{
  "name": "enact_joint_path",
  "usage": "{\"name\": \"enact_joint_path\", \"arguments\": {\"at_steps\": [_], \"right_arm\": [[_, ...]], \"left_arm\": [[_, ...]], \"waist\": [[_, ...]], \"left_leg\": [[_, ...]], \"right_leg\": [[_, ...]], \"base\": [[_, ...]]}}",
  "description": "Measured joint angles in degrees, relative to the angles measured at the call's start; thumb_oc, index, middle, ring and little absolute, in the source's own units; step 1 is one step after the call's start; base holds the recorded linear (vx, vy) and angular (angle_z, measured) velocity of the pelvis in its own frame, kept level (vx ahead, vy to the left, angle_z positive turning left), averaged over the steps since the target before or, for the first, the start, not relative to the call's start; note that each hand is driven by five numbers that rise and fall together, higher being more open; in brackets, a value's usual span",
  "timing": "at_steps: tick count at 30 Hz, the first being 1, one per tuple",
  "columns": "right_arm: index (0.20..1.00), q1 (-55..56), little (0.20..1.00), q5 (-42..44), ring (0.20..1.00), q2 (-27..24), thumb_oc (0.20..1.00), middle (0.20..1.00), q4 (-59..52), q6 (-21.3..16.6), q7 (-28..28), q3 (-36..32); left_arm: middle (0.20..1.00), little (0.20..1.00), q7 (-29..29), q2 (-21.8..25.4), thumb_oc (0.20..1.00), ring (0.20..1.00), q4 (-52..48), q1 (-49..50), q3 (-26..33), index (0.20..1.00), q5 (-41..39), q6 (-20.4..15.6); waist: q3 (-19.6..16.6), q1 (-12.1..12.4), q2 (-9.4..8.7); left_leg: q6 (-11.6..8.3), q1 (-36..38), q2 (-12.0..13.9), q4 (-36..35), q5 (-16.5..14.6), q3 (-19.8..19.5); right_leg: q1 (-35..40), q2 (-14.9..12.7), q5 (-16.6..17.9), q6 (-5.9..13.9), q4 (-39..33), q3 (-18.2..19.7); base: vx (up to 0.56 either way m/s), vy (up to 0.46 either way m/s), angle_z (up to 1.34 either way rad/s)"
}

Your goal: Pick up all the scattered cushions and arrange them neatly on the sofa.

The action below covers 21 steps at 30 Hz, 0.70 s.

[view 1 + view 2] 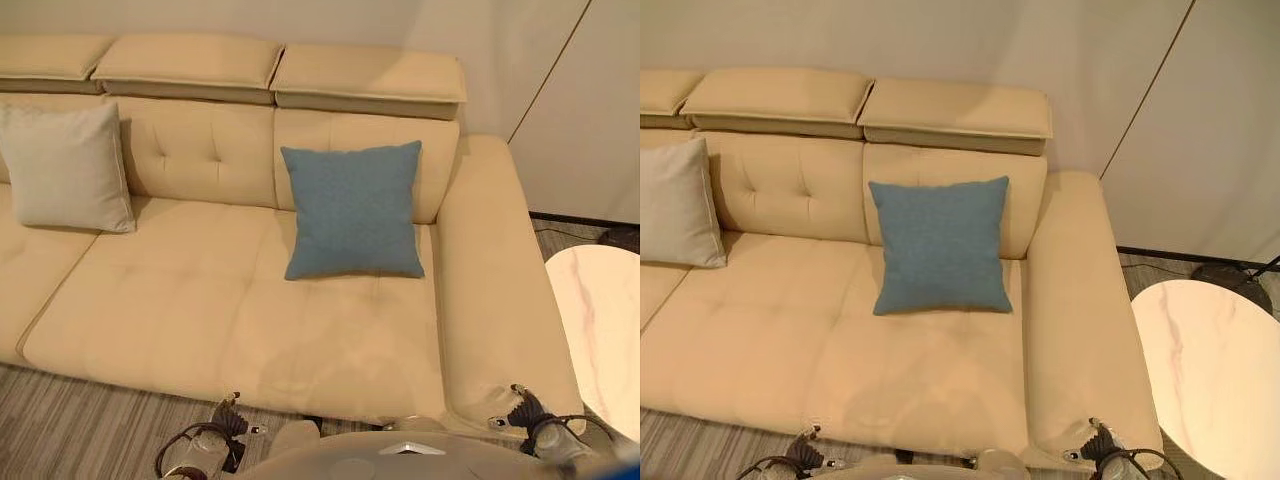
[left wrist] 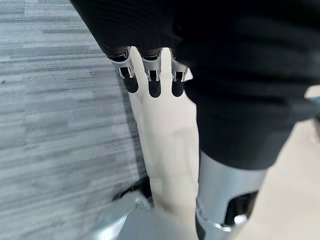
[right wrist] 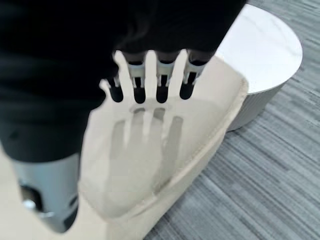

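Note:
A blue cushion (image 1: 352, 210) stands upright against the backrest at the right end of the beige sofa (image 1: 200, 310). Further left, a light grey cushion (image 1: 65, 165) leans on the backrest too. My left hand (image 2: 154, 82) hangs with straight fingers over the sofa's front edge and the carpet, holding nothing. My right hand (image 3: 160, 87) hovers open above the sofa's right armrest (image 3: 150, 150), its fingers straight and empty. Both hands are well short of the cushions.
A round white marble table (image 1: 1210, 370) stands close to the right of the armrest. Grey striped carpet (image 1: 80, 430) runs along the sofa's front. A wall and light panels (image 1: 1200, 120) close the back.

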Motion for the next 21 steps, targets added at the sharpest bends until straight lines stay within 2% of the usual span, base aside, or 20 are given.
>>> {"name": "enact_joint_path", "arguments": {"at_steps": [1, 2, 4, 5, 6, 9, 12, 13, 14, 15, 17, 18, 19, 20, 21], "right_arm": [[1.000, -0.4, 1.000, 0.0, 1.000, 0.5, 1.000, 1.000, -0.1, 0.0, 0.1, 0.1], [1.000, -0.6, 1.000, 0.0, 1.000, 0.6, 1.000, 1.000, -0.4, 0.2, 0.1, 0.2], [1.000, -0.6, 1.000, 0.0, 1.000, 0.6, 1.000, 1.000, -0.5, 0.3, 0.2, 0.1], [1.000, -0.7, 1.000, 0.0, 1.000, 0.6, 1.000, 1.000, -0.6, 0.5, 0.2, 0.0], [1.000, -0.9, 1.000, 0.0, 1.000, 1.1, 1.000, 1.000, -0.6, 0.5, 0.3, -0.1], [1.000, -1.0, 1.000, 0.0, 1.000, 2.8, 1.000, 1.000, 0.4, 0.8, 0.3, -0.3], [1.000, -1.6, 1.000, 0.0, 1.000, 3.1, 1.000, 1.000, 0.4, 1.3, 0.3, -0.4], [1.000, -1.5, 1.000, 0.0, 1.000, 3.2, 1.000, 1.000, 0.5, 1.6, 0.3, -0.4], [1.000, -1.6, 1.000, -0.1, 1.000, 3.3, 1.000, 1.000, 1.0, 2.0, 0.4, -0.4], [1.000, -1.9, 1.000, -0.1, 1.000, 3.4, 1.000, 1.000, 1.1, 2.2, 0.3, -0.1], [1.000, -1.8, 1.000, -0.1, 1.000, 4.4, 1.000, 1.000, 2.3, 2.7, 0.4, 0.0], [1.000, -1.8, 1.000, -0.1, 1.000, 5.5, 1.000, 1.000, 3.5, 3.1, 0.7, 0.0], [1.000, -1.8, 1.000, -0.1, 1.000, 6.0, 1.000, 1.000, 3.6, 3.1, 1.0, 0.0], [1.000, -2.0, 1.000, 0.0, 1.000, 6.1, 1.000, 1.000, 3.6, 3.0, 1.0, 0.0], [1.000, -2.2, 1.000, 0.0, 1.000, 6.0, 1.000, 1.000, 3.8, 3.0, 1.1, -0.1]], "left_arm": [[1.000, 1.000, -0.1, 0.0, 1.000, 1.000, -0.4, -0.4, 0.0, 1.000, 0.0, -0.1], [1.000, 1.000, -0.1, -0.3, 1.000, 1.000, -0.3, -1.0, 0.1, 1.000, -0.1, 0.1], [1.000, 1.000, -0.1, -1.5, 1.000, 1.000, -0.5, -1.9, 0.0, 1.000, -0.1, 0.1], [1.000, 1.000, 0.0, -2.4, 1.000, 1.000, -0.7, -2.4, -0.1, 1.000, -0.1, 0.1], [1.000, 1.000, -0.1, -2.5, 1.000, 1.000, -0.7, -2.9, -0.3, 1.000, -0.1, 0.1], [1.000, 1.000, 0.1, -2.4, 1.000, 1.000, -0.4, -3.3, -0.5, 1.000, -0.2, 0.5], [1.000, 1.000, 0.2, -2.0, 1.000, 1.000, -0.5, -3.6, -0.9, 1.000, -0.3, 0.6], [1.000, 1.000, 0.2, -1.8, 1.000, 1.000, -0.6, -3.7, -1.0, 1.000, -0.5, 0.8], [1.000, 1.000, 0.2, -1.3, 1.000, 1.000, -0.6, -3.8, -1.1, 1.000, -0.7, 1.2], [1.000, 1.000, 0.2, -0.9, 1.000, 1.000, -0.6, -3.9, -1.1, 1.000, -0.7, 1.3], [1.000, 1.000, 0.2, 0.0, 1.000, 1.000, -0.6, -4.2, -1.2, 1.000, -0.7, 1.4], [1.000, 1.000, 0.2, 0.4, 1.000, 1.000, -0.6, -4.4, -1.1, 1.000, -0.8, 1.6], [1.000, 1.000, 0.2, 0.4, 1.000, 1.000, -0.6, -4.4, -1.2, 1.000, -0.8, 1.6], [1.000, 1.000, 0.2, 0.3, 1.000, 1.000, -0.5, -4.3, -1.1, 1.000, -0.7, 1.7], [1.000, 1.000, 0.2, -0.9, 1.000, 1.000, -0.4, -4.6, -1.3, 1.000, -0.7, 2.0]], "waist": [[0.1, -0.1, -1.00], [0.2, -0.7, -1.55], [-0.4, -1.2, 0.00], [-0.8, -1.6, 1.51], [-0.9, -1.6, 1.78], [-1.4, -1.6, 0.77], [-0.5, -1.6, -0.14], [-0.3, -1.6, -0.65], [0.5, -1.6, -1.85], [0.8, -1.7, -2.24], [1.1, -1.7, -2.78], [1.3, -1.5, -2.64], [1.3, -1.4, -2.38], [1.2, -0.8, -2.38], [0.9, -0.2, -0.40]], "left_leg": [[1.32, 0.6, -0.7, 2.9, -1.8, 0.7], [1.11, 2.2, -0.6, 4.3, -3.2, 0.7], [1.19, 6.8, 0.1, 0.8, -3.5, 0.4], [2.52, 8.2, 0.2, -3.4, -3.9, 1.5], [4.16, 9.1, 0.3, -5.7, -3.6, 2.2], [6.18, 9.1, -2.5, -7.6, -2.3, 3.1], [6.93, 8.6, -4.5, -7.4, -1.8, 4.0], [7.13, 8.6, -4.9, -7.4, -1.7, 4.4], [7.55, 8.6, -5.7, -7.4, -1.4, 6.0], [7.92, 8.5, -5.9, -7.4, -1.2, 6.4], [8.86, 8.1, -5.8, -7.5, -0.7, 7.2], [9.47, 8.2, -5.0, -8.1, -0.2, 7.2], [9.63, 8.5, -4.4, -8.8, -0.1, 6.9], [9.84, 8.4, -4.1, -9.4, 0.4, 7.1], [8.98, 8.3, -2.5, -10.4, 1.6, 6.7]], "right_leg": [[0.4, -1.2, -0.1, 0.60, -0.1, -0.1], [1.1, -1.9, 0.5, 0.48, -0.8, -0.5], [1.4, -1.9, 1.0, 2.21, -0.8, -0.6], [0.6, -1.6, 1.4, 3.29, -0.4, -0.7], [0.2, -1.6, 1.8, 4.11, -0.4, -0.5], [-1.5, -3.7, 4.2, 6.53, -1.3, 1.1], [-2.6, -5.3, 5.7, 8.35, -1.5, 2.8], [-2.9, -5.6, 6.1, 8.82, -1.6, 3.2], [-3.7, -6.4, 7.2, 10.46, -1.5, 4.3], [-3.7, -6.6, 7.3, 11.15, -1.5, 4.5], [-3.9, -6.9, 7.0, 12.28, -1.1, 4.8], [-4.6, -6.6, 5.3, 13.38, 1.9, 4.7], [-5.1, -5.3, 3.7, 13.26, 5.2, 4.8], [-4.6, -5.3, 2.3, 12.60, 5.5, 5.7], [-3.9, -3.9, 0.5, 13.24, 7.2, 8.5]], "base": [[-0.05, 0.070, 0.17], [-0.05, 0.093, 0.18], [-0.08, 0.127, 0.19], [-0.09, 0.122, 0.11], [-0.17, 0.165, 0.00], [-0.21, 0.135, -0.24], [-0.19, 0.102, -0.23], [-0.19, 0.078, -0.37], [-0.19, 0.060, -0.35], [-0.18, 0.047, -0.32], [-0.11, 0.015, -0.05], [-0.07, -0.029, 0.01], [-0.03, -0.063, -0.06], [0.01, -0.141, 0.04], [0.07, -0.138, 0.01]]}}
